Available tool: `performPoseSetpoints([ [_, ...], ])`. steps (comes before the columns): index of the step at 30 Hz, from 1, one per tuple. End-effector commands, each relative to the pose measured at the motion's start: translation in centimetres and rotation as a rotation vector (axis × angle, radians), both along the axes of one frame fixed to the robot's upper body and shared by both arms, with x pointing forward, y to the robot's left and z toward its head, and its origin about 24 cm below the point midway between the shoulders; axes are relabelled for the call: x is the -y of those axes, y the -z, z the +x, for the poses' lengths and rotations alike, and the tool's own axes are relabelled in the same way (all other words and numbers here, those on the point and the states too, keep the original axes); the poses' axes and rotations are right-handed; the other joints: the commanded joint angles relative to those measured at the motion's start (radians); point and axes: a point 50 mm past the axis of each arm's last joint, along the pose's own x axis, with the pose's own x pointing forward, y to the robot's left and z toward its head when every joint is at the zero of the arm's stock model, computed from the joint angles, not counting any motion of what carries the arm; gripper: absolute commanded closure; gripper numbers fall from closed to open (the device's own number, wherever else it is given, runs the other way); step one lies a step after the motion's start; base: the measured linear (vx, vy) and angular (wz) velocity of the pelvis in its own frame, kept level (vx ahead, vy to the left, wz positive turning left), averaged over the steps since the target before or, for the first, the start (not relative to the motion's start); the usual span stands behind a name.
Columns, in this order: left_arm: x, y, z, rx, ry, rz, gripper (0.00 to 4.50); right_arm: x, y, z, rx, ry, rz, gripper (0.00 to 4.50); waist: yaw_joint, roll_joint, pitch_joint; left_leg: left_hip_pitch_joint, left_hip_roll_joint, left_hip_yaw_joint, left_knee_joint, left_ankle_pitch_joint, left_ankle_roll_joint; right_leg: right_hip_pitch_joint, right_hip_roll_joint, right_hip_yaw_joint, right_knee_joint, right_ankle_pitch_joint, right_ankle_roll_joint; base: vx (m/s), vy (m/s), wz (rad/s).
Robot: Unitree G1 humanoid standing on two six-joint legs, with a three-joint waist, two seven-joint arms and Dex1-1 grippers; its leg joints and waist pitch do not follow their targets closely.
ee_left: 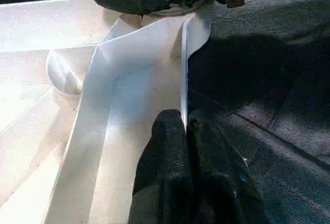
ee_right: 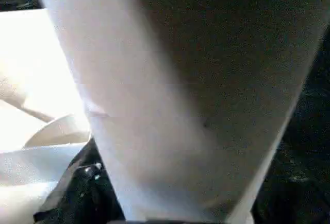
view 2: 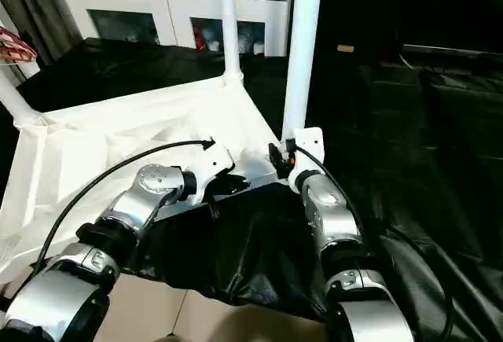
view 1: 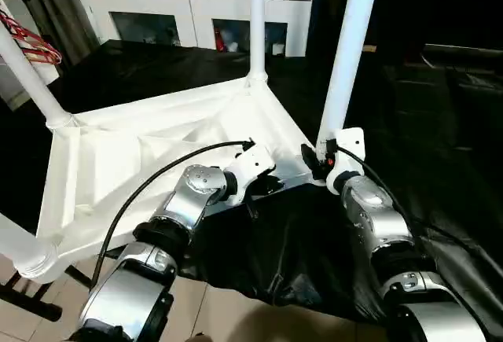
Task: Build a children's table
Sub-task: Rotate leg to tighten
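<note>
I see bright overhead light overexposing the tabletop underside (view 1: 118,161); glare streaks the black sheet (view 1: 283,271). In my right wrist view the near leg (ee_right: 180,105) is blurred and half in shadow

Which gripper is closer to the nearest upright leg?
Right. The right gripper is at the base of that leg; the left gripper pinches the tabletop rim beside it.

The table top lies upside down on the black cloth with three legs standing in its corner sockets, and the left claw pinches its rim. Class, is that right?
Not quite: four legs stand up, not three. The left eye view shows them at the far left corner, far corner, near left corner and the leg at the right claw. The table top lies inverted on the black cloth, and the left claw pinches its rim.
</note>
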Motion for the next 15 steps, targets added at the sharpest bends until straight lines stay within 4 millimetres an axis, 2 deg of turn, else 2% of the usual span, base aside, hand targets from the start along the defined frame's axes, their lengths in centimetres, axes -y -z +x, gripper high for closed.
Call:
performPoseSetpoints([
  [1,2.5,-1.1,-0.5,0.059,0.088,-0.061,4.5,-5.7,1.0,-1.7,-0.049,-0.284,0.074,1.13,-0.003,-0.015,-0.052,0.0,0.011,0.001,-0.066,-0.191,0.056,0.052,-0.045,0.03,-0.075,-0.135,-0.199,0.0,0.0,0.0],
  [4,1.7,-1.2,-0.5,0.05,0.104,-0.068,4.5,-5.2,0.9,-2.1,-0.016,-0.355,0.032,0.7,-0.004,-0.017,-0.052,-0.001,0.012,0.001,-0.065,-0.18,0.064,0.053,-0.045,0.031,-0.074,-0.123,-0.204,0.0,0.0,0.0],
  [9,0.4,-1.4,-0.6,0.033,0.149,-0.079,4.5,-4.0,0.5,-2.6,0.024,-0.465,0.011,0.7,-0.006,-0.02,-0.051,-0.002,0.012,0.002,-0.064,-0.169,0.076,0.055,-0.045,0.03,-0.072,-0.111,-0.214,0.0,0.0,0.0],
  [10,-0.7,-1.6,-0.5,0.027,0.172,-0.069,4.5,-3.1,0.1,-3.3,0.033,-0.606,0.004,0.7,-0.002,-0.022,-0.051,-0.001,0.012,0.004,-0.062,-0.176,0.085,0.056,-0.043,0.029,-0.073,-0.117,-0.213,0.0,0.0,0.0],
  [12,-1.0,-1.7,-0.5,0.021,0.183,-0.067,4.5,-2.8,0.0,-3.6,0.031,-0.654,-0.003,0.7,-0.002,-0.021,-0.051,-0.004,0.014,0.004,-0.061,-0.172,0.093,0.056,-0.043,0.03,-0.07,-0.106,-0.215,0.0,0.0,0.0],
  [15,-1.7,-1.7,-0.7,-0.005,0.226,-0.057,4.5,-2.3,0.0,-4.3,0.012,-0.763,-0.014,0.7,0.0,-0.021,-0.051,-0.001,0.016,0.006,-0.059,-0.168,0.098,0.052,-0.043,0.029,-0.069,-0.092,-0.237,0.0,0.0,0.0],
])
